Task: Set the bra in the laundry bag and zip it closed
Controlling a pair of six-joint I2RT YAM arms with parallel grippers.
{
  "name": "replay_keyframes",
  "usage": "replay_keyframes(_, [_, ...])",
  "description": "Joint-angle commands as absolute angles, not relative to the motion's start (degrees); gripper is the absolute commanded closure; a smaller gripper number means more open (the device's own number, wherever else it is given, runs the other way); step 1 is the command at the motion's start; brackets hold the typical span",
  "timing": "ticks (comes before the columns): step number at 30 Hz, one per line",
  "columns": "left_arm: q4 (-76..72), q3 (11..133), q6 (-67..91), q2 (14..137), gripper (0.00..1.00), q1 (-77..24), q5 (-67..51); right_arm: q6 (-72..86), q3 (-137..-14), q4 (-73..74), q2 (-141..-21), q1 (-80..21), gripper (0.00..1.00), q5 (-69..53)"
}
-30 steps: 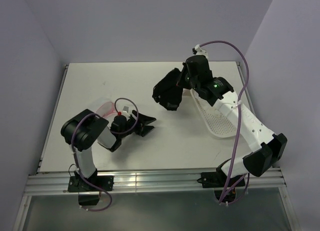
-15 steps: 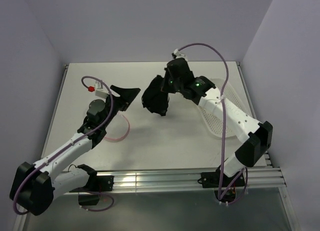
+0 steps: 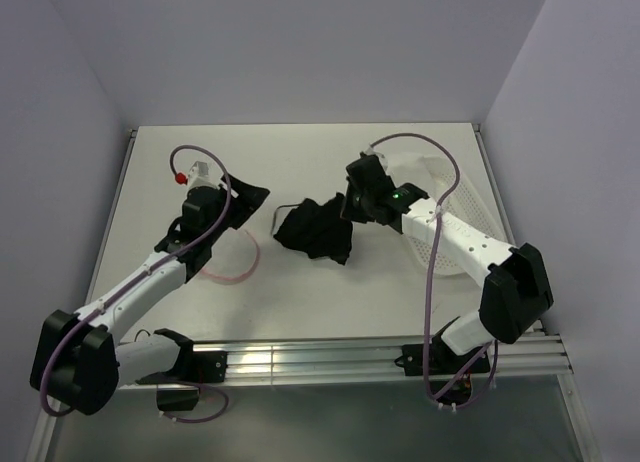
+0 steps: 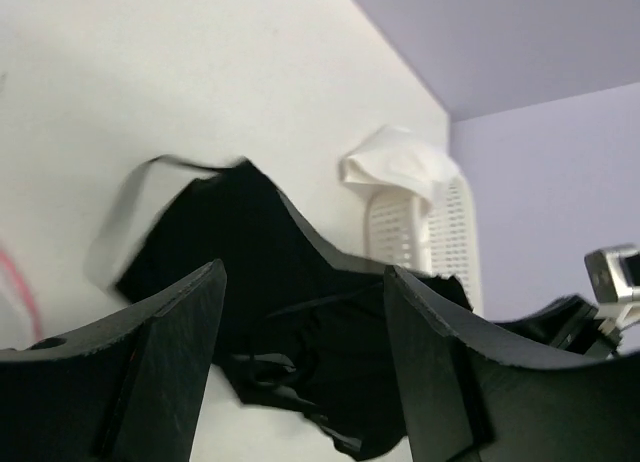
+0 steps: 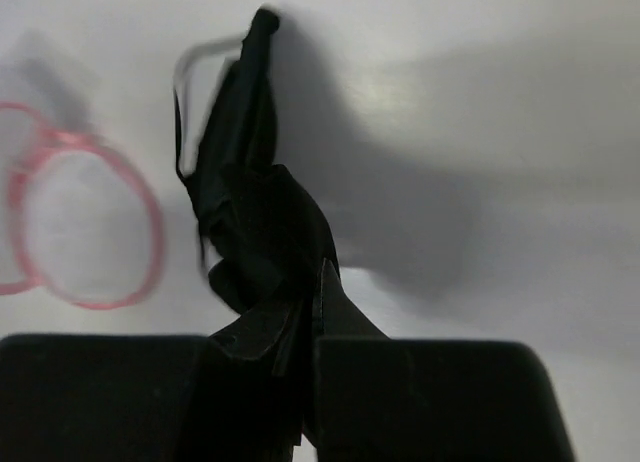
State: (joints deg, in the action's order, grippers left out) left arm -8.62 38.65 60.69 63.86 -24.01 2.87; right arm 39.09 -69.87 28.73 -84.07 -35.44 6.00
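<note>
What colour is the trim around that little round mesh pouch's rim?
Pink. The trim rings the laundry bag, and it shows best in the right wrist view.

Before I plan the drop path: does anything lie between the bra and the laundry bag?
Nothing visible: only table separates the bra, shut in the right pincer, from the laundry bag.

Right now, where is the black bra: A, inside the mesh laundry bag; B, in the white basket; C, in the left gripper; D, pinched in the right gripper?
D: the right gripper is shut on the bra, apart from the laundry bag; the left gripper is open.
</note>
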Motion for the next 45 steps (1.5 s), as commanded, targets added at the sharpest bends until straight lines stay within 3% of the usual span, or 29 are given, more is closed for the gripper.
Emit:
replay_keyframes(1, [-7.9, 39.2, 58.6, 66.7, 0.30, -24.5, 5.0, 38.1, -65.1, 26.9, -83.3, -35.3, 1.00, 9.1])
replay_keyframes(9, [-7.6, 40.7, 57.8, 73.0, 0.31, -28.8, 10.1, 37.2, -60.5, 30.1, -88.2, -35.2, 1.00, 16.7])
replay_keyframes(13, [-6.5, 42.7, 57.4, 76.9, 0.31, -30.0, 12.2, 37.4, -60.6, 31.2, -89.6, -34.9, 0.83, 18.8])
replay_keyframes(17, [-6.2, 43.9, 56.9, 80.5, 0.31, -30.9, 14.0, 37.4, -60.2, 30.1, -90.3, -34.7, 0.54, 17.5])
replay_keyframes(22, [-6.1, 45.8, 55.9, 84.7, 0.32, -31.6, 16.5, 37.7, -61.8, 28.7, -91.1, -34.7, 0.45, 14.1])
replay_keyframes(39, [-14.9, 47.9, 49.6, 95.8, 0.32, -31.6, 15.3, 37.6, -60.4, 27.0, -89.5, -31.2, 0.40, 9.1])
replay_keyframes(45, [-18.1, 47.6, 46.5, 98.0, 0.37, -31.6, 14.1, 37.3, -59.9, 26.5, -89.0, -30.7, 0.40, 8.5])
